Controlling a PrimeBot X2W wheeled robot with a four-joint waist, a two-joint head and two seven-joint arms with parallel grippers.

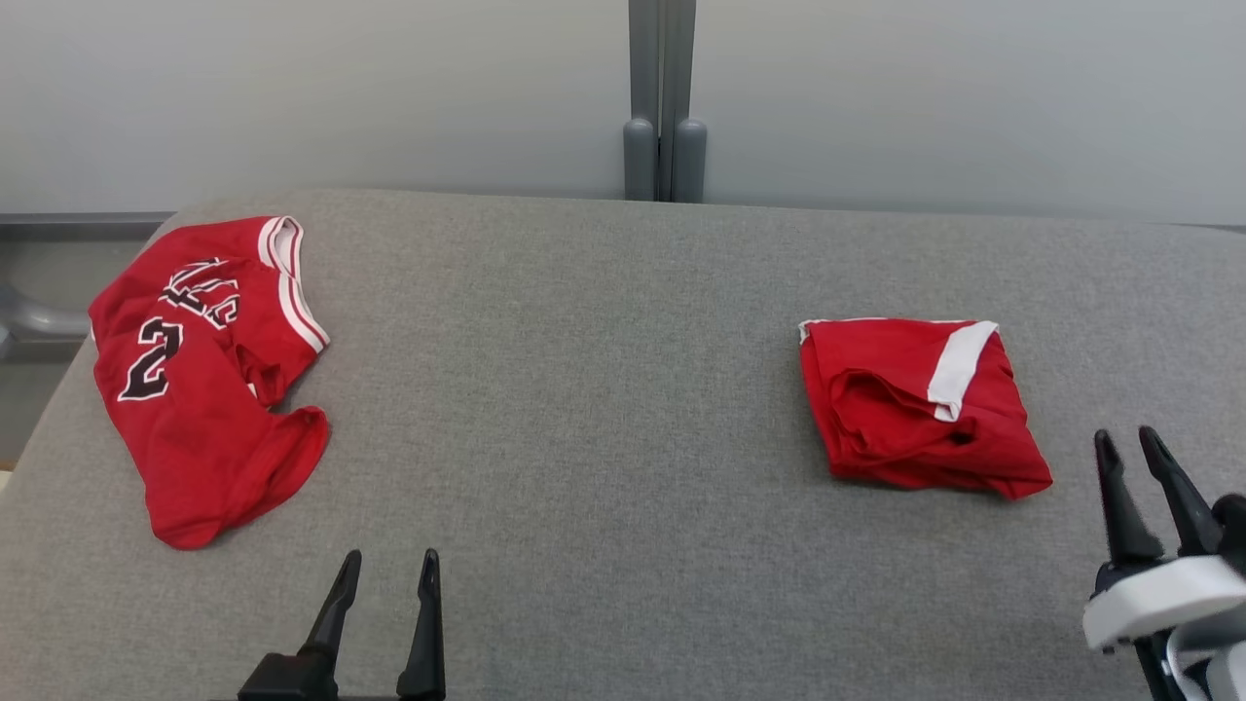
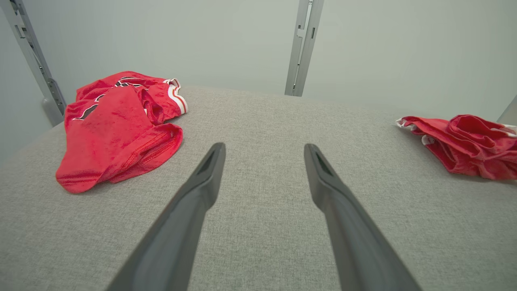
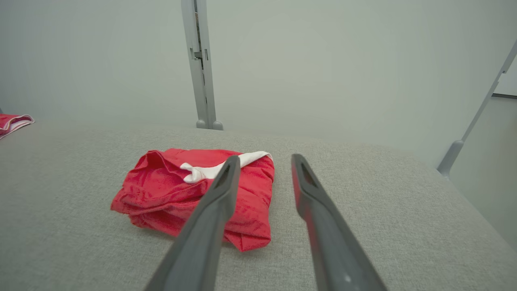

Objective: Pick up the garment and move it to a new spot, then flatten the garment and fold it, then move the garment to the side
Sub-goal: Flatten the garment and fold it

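Grey padded table (image 1: 604, 389), two red pieces lying on it, well apart.

Left end: crumpled jersey (image 1: 209, 375), bunched, with white-striped trim toward the back edge. The head view gives me the black numeral 2 and lettering on it. The left wrist view (image 2: 117, 129) gives me the stitched hem rolled over at the near side, with the print mostly hidden in folds.

Right half: folded garment (image 1: 920, 404), a rough square packet with a white band across its upper right corner. From the right wrist view (image 3: 161, 194) I see it is loose and lumpy, its layers puffed up rather than flat.

Left gripper (image 1: 390, 557): low centre-left, fingers spread wide, nothing between them. The jersey lies ahead and to its left, with bare table between, and the folded garment (image 2: 464, 145) sits far off to its right.

Right gripper (image 1: 1125, 435): lower right, fingers parted by a narrow gap, empty. The folded garment lies just ahead and to its left, with a strip of table between them in the head view. In the right wrist view its left finger crosses in front of the packet. I cannot tell its height above the cloth.

Grey post (image 1: 662, 97) stands behind the table's back edge.
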